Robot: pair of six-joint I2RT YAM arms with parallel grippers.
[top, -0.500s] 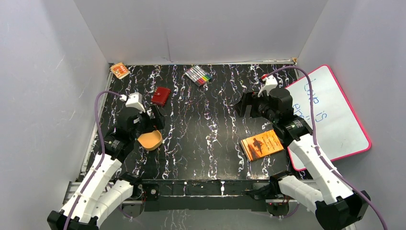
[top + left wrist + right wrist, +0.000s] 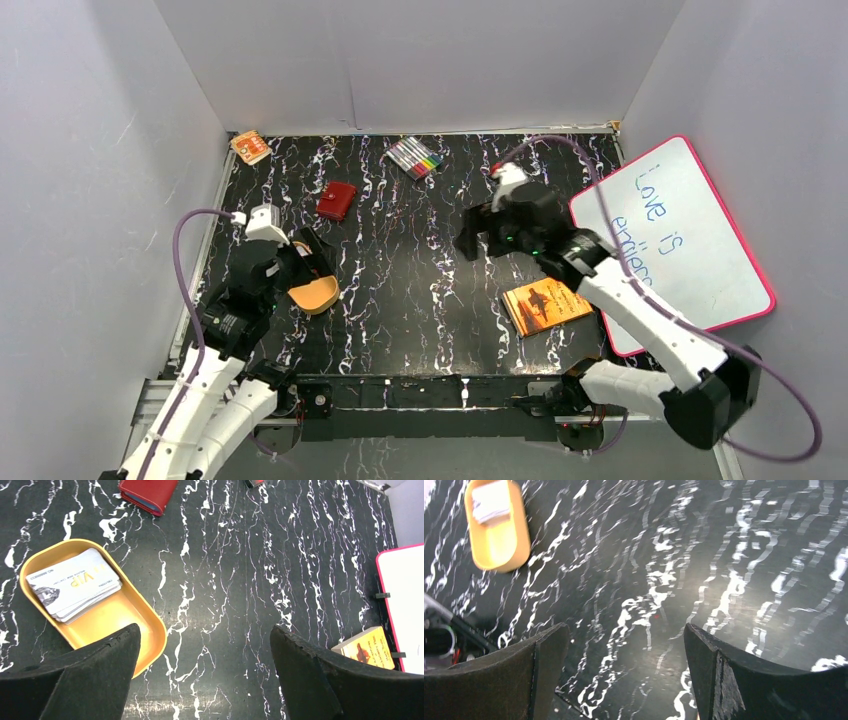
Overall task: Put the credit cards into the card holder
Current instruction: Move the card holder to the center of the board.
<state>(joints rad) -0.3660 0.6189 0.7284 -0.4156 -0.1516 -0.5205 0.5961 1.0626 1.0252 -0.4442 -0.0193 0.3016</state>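
Left gripper point(image 2: 204, 647) is held wide apart over the table point(image 2: 250, 555), nothing grasped. Right gripper point(image 2: 626, 637) likewise spread, empty. Credit cards point(image 2: 75, 584) are stacked in orange tray point(image 2: 147, 627); card holder point(image 2: 149, 492) is laid beyond it, apart.

Cards point(image 2: 75, 587) in tray point(image 2: 117, 622), wallet point(image 2: 148, 492) behind, book point(image 2: 367, 647) far R.

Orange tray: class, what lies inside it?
A stack of cards lies at one end of the tray; the top one reads VIP. The cards beneath are covered, so their number cannot be told.
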